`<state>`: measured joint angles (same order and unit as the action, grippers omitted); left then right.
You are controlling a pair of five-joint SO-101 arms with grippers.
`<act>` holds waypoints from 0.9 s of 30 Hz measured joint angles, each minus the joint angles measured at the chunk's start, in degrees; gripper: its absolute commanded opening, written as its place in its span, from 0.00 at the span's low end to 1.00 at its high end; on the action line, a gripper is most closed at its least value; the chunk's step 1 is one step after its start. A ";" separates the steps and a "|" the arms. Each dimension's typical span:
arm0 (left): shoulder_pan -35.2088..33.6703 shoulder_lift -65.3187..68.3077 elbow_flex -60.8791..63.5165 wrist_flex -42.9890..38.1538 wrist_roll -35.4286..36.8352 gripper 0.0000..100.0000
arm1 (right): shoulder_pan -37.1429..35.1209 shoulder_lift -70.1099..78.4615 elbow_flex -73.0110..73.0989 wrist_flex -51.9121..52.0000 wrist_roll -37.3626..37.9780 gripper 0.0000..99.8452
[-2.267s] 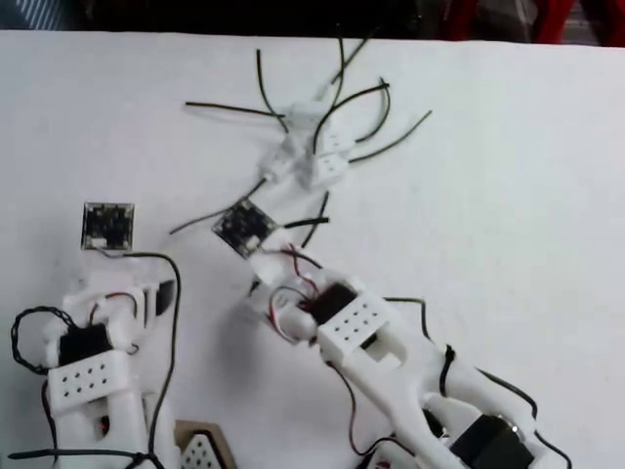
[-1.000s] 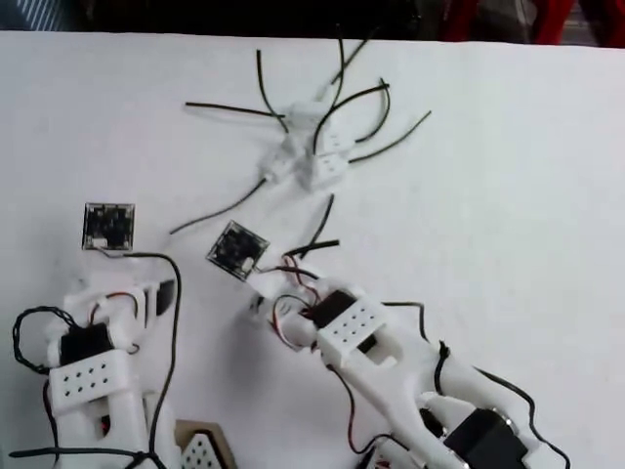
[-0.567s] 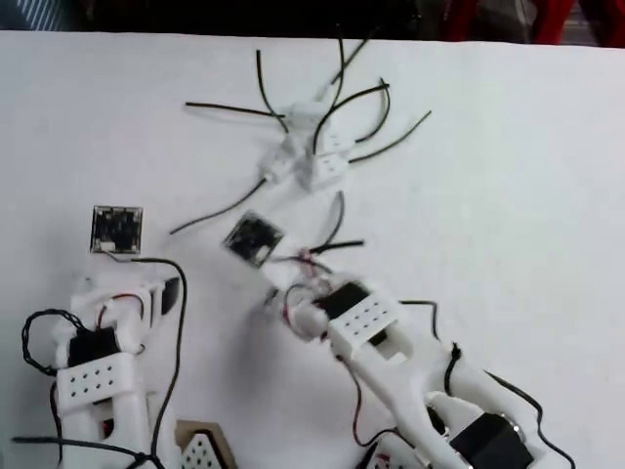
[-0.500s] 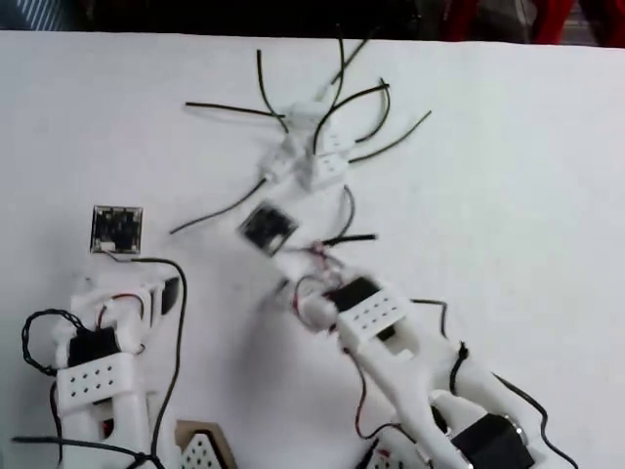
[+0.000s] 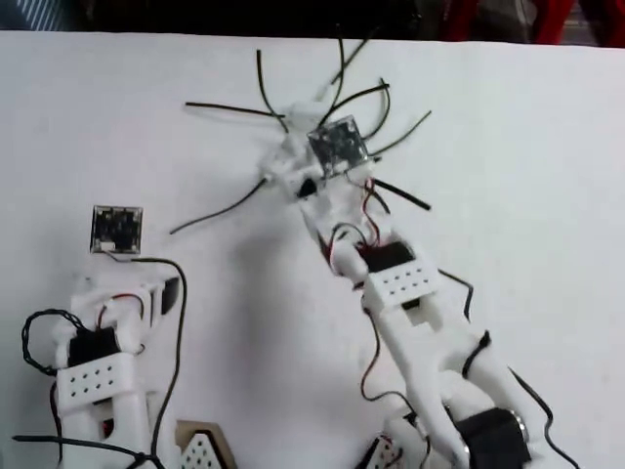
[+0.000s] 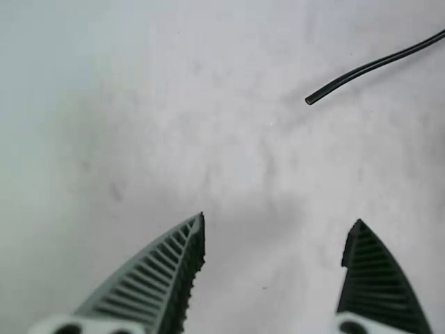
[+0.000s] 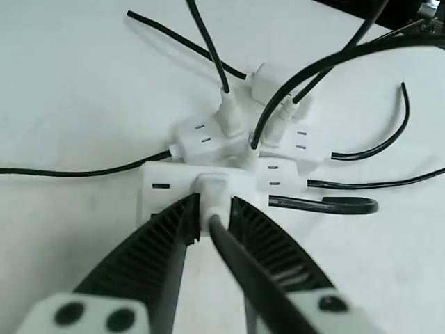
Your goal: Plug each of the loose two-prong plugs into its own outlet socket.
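My right gripper [image 7: 213,202] is shut on a white two-prong plug [image 7: 212,186], whose black cord [image 7: 233,264] trails back between the fingers. The plug rests against a white outlet block [image 7: 161,191]; I cannot tell if its prongs are in. Beyond it lie more white outlet blocks [image 7: 201,136] with plugs and black cords in them. From above, the right arm [image 5: 400,283] stretches to this cluster [image 5: 291,161] at the far middle. My left gripper [image 6: 278,221] is open over bare table, near a loose cord end [image 6: 309,99], and sits at the near left [image 5: 117,234].
Black cords [image 5: 225,109] fan out around the cluster toward the table's far edge. A long cord [image 5: 210,215] runs from the cluster toward the left arm. A tan piece [image 5: 200,445] lies at the near edge beside the left arm's base. The right side is bare white table [image 5: 527,195].
The right arm swung from the near middle of the table out to the outlet cluster, carrying the plug and its cord. The left arm shifted only slightly.
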<state>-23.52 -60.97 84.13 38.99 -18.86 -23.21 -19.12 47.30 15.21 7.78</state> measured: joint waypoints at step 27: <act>0.00 0.00 0.88 -0.88 0.00 0.19 | 0.00 -26.99 0.97 46.07 -0.09 0.02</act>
<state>-23.52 -60.97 85.01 38.11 -18.86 -23.21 -46.11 48.26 61.27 7.69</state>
